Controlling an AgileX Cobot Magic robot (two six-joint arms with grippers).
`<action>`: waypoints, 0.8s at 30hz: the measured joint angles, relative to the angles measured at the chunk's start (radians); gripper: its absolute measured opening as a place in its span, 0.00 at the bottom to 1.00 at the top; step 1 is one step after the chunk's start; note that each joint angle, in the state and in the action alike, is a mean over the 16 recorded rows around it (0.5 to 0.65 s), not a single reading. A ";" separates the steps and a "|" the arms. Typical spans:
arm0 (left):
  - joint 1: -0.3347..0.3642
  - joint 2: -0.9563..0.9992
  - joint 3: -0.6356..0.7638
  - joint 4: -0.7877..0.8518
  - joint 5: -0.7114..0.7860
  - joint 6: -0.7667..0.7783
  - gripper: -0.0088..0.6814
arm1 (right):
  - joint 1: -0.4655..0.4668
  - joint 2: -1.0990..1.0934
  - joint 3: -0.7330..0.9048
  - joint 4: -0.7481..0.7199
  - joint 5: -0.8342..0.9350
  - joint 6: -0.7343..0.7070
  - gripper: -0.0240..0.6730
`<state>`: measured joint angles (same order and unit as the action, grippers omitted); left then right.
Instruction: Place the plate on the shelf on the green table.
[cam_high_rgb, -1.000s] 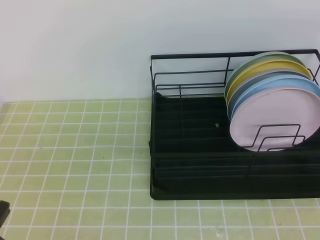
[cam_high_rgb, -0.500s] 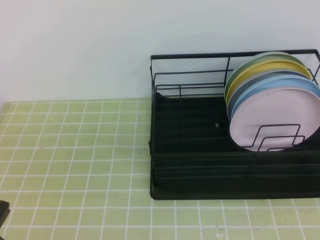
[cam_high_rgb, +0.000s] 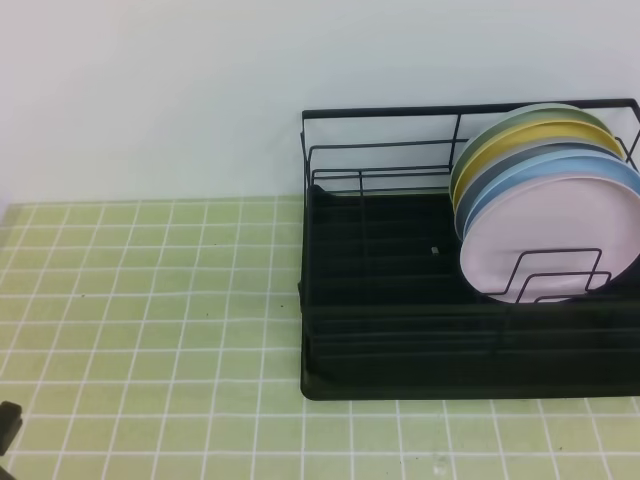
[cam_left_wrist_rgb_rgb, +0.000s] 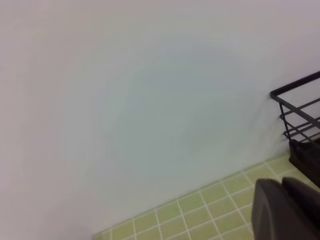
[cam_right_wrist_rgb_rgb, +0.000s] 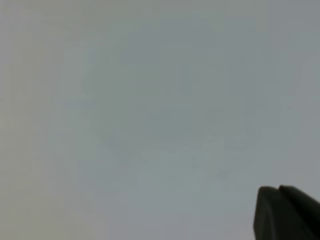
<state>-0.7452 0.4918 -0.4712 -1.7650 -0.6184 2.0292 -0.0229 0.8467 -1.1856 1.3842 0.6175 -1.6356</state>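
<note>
The pale pink plate (cam_high_rgb: 548, 238) stands upright at the front of a row of plates in the right end of the shelf (cam_high_rgb: 400, 335), behind its wire dividers. The black shelf rests on the green table (cam_high_rgb: 150, 300). In the left wrist view my left gripper (cam_left_wrist_rgb_rgb: 281, 183) is shut on nothing, raised over the tiles, with the shelf's corner (cam_left_wrist_rgb_rgb: 300, 115) to its right. My right gripper (cam_right_wrist_rgb_rgb: 278, 189) is shut and empty, facing only a blank wall. Neither gripper is near the plate.
Behind the pink plate stand a light blue plate (cam_high_rgb: 570, 168), a grey one and a yellow plate (cam_high_rgb: 515, 142). A dark bit of my left arm (cam_high_rgb: 6, 424) shows at the bottom left corner. A white wall runs along the back.
The dark bit of the left arm at the bottom left corner has sunk slightly lower. The plates and the shelf have not moved.
</note>
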 joint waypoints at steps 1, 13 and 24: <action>0.006 -0.001 0.000 0.000 0.003 0.000 0.01 | 0.000 0.000 0.000 0.000 -0.004 -0.004 0.03; 0.204 -0.068 0.000 0.002 0.053 0.000 0.01 | 0.000 0.002 0.001 0.000 -0.072 -0.016 0.03; 0.482 -0.259 0.000 0.005 0.066 -0.020 0.01 | 0.000 -0.138 0.086 -0.536 -0.162 0.411 0.03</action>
<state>-0.2632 0.2324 -0.4711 -1.7601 -0.5527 2.0087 -0.0229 0.7088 -1.0993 0.8479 0.4554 -1.2247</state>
